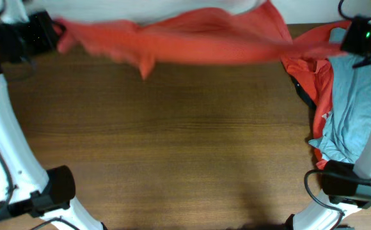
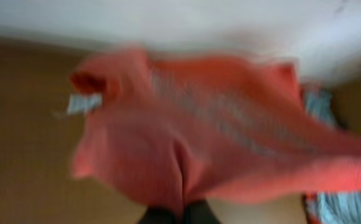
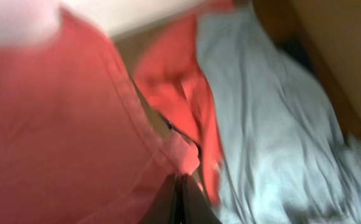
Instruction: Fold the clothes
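Between left gripper (image 2: 175, 213) and right gripper (image 3: 180, 185) a red shirt (image 1: 192, 38) hangs stretched wide. Each pinches an edge, jaws closed on the cloth, likely to spread it flat for folding. Beneath the right gripper lies a grey shirt (image 1: 355, 102), waiting.

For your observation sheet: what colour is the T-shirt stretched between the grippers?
Orange-red T-shirt; clearest in the overhead view.

You've got one T-shirt (image 1: 192, 41) orange-red with grey print, second T-shirt (image 1: 316, 83) orange-red too, third T-shirt (image 1: 355, 108) light grey-blue; table (image 1: 173, 147) brown wood grain; arms (image 1: 0, 140) white.
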Available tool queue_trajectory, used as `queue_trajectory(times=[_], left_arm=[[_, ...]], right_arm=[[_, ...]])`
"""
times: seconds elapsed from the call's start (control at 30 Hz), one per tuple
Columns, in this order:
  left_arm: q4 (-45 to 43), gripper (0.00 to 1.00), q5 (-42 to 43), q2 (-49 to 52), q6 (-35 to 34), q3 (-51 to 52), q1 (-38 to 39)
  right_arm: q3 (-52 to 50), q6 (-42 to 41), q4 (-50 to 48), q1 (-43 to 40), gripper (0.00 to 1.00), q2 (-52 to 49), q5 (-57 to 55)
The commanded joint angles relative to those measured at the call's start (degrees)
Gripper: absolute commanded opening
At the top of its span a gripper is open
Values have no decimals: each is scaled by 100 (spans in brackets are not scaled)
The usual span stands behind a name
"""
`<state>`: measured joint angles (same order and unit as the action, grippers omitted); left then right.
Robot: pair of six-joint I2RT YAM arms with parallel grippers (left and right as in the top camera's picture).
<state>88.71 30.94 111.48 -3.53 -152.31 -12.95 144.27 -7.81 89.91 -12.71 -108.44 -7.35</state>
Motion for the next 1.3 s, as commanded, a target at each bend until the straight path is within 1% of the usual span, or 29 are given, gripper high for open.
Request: queue_trajectory(times=[0.0,0.07,0.13,0.2,0.27,0.33,0.47,0.53,0.6,0.73,0.8,0.83,0.9,0.93,0.97,1.13,1.27], left_arm=[[802,0,-780,664,752,538,350],[793,0,-981,769,752,1141,544],[739,0,-1010,885,800,1838,726],[627,0,-1043,1084,841,2741,909],[496,0,-1045,1172,857,3351,1001],[389,0,-1043,1196,1058,4168,1110],[232,0,-1045,1196,1213,5093,1239],[192,0,-1237,1196,1241,5602,1270],[221,0,-1386,1193,1239,5818,1268],[186,0,-1416,1163,1231,5875,1263],[234,0,-1731,1027,1021,5875,1263],[273,0,-1757,979,981,5875,1263],[522,0,-1812,907,984,5875,1263],[726,0,-1980,874,979,5875,1263],[782,0,-2048,837,866,5875,1263],[807,0,-2048,623,802,6004,1266],[798,0,-2048,149,610,6400,1270]], right_arm=[[-789,50,313,-44,4,-177,-745],[-1257,50,334,-44,4,-177,-789],[-1965,50,310,-44,4,-177,-809],[-2782,50,164,-48,4,-177,-857],[-3359,50,2,-48,4,-177,-890],[-3991,48,-219,-50,4,-177,-903],[-4575,26,-356,-48,4,-177,-901],[-4830,24,-444,-52,4,-177,-901],[-4859,-17,-444,-52,4,-177,-898],[-4859,-20,-420,-52,4,-177,-898],[-4859,-125,-234,-55,4,-177,-909],[-4859,-127,-166,-55,4,-177,-907],[-4859,-131,24,-55,4,-177,-903],[-4859,-170,125,-55,4,-177,-901],[-4859,-175,229,-52,4,-177,-898],[-4859,-216,485,-55,4,-175,-817],[-4907,-212,748,-52,4,-142,-466]])
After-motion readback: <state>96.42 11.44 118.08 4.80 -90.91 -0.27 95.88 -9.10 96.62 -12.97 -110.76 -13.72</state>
